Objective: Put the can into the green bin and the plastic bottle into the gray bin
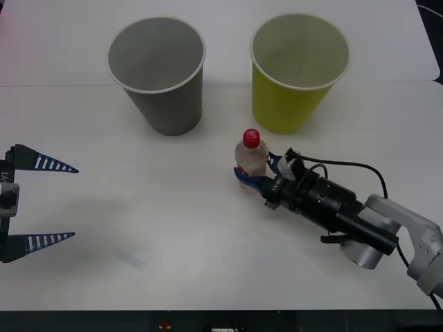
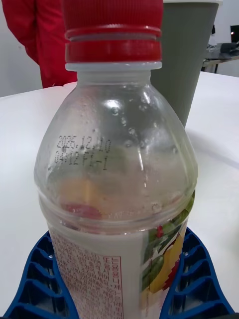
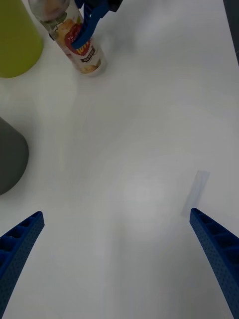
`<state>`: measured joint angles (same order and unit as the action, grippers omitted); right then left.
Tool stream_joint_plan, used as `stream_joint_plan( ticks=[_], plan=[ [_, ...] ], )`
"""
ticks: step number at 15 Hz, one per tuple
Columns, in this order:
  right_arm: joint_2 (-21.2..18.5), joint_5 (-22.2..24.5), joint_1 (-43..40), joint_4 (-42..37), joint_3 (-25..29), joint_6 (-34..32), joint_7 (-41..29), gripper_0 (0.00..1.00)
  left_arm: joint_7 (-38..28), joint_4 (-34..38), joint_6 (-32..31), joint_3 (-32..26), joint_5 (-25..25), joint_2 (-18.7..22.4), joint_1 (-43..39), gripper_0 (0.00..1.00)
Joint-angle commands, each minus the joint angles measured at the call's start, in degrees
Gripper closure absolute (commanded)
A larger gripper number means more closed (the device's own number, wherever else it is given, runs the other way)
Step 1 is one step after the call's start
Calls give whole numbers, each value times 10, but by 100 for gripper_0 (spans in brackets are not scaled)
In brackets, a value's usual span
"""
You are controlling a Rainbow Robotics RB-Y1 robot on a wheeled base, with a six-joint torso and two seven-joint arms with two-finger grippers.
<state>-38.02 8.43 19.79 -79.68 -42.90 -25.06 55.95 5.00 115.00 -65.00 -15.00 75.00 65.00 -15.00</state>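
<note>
The plastic bottle (image 1: 251,155), clear with a red cap and a printed label, stands upright on the white table in front of the green bin (image 1: 284,104). My right gripper (image 1: 255,168) is shut on the plastic bottle low on its body, one blue finger on each side. The right wrist view has the plastic bottle (image 2: 119,174) between the fingers (image 2: 40,279), with the gray bin (image 2: 184,60) behind it. The gray bin (image 1: 173,104) stands to the left of the green one. My left gripper (image 1: 75,203) hangs open over bare table at the far left. The can is out of view.
A small strip of clear tape (image 1: 130,257) lies flat on the table near my left gripper, also seen as tape (image 3: 196,192) in the left wrist view. The table's front edge (image 1: 208,311) runs close below both arms.
</note>
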Motion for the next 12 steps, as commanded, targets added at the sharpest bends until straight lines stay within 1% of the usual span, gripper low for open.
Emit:
stream_joint_plan(
  ticks=[1,4,7,9,11,12],
  plan=[
    [-31,29,0,-32,4,-1,-12,100,0,0,0,0,0,0,0,0],
    [-68,106,-10,-81,20,-2,-98,100,0,0,0,0,0,0,0,0],
    [-102,199,-34,-140,54,-2,-201,100,0,0,0,0,0,0,0,0],
    [-112,278,-54,-167,87,-23,-286,100,0,0,0,0,0,0,0,0],
    [-113,360,-69,-182,136,-72,-380,100,0,0,0,0,0,0,0,0],
    [-114,403,-77,-198,157,-83,-428,100,0,0,0,0,0,0,0,0]
  ],
)
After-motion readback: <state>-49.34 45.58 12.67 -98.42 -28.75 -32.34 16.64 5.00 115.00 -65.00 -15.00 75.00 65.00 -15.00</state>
